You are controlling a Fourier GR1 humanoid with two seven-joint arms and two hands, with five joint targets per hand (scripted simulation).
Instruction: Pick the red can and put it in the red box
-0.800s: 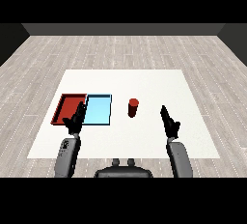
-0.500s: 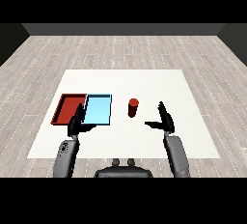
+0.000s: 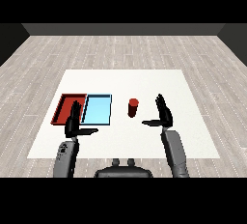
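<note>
- My right hand (image 3: 164,114) is nearest, to the right of the red can (image 3: 133,107) and a little nearer me; its fingers are straight, thumb spread toward the can, holding nothing; it is near the can but apart from it
- My left hand (image 3: 73,123) sits well to the can's left, fingers straight and thumb out, also holding nothing; it overlaps the near edge of the red tray (image 3: 63,108)
- I judge this the reach step; the can is not yet grasped; next I need to bring the right hand leftward and curl round it
- The can stands upright on the white table (image 3: 193,136), just right of the light blue tray (image 3: 98,109); the red tray lies beyond that, further left; the can must cross the blue tray to get there
- Past the can the table ends; pale plank floor (image 3: 125,49) runs to a dark wall
</note>
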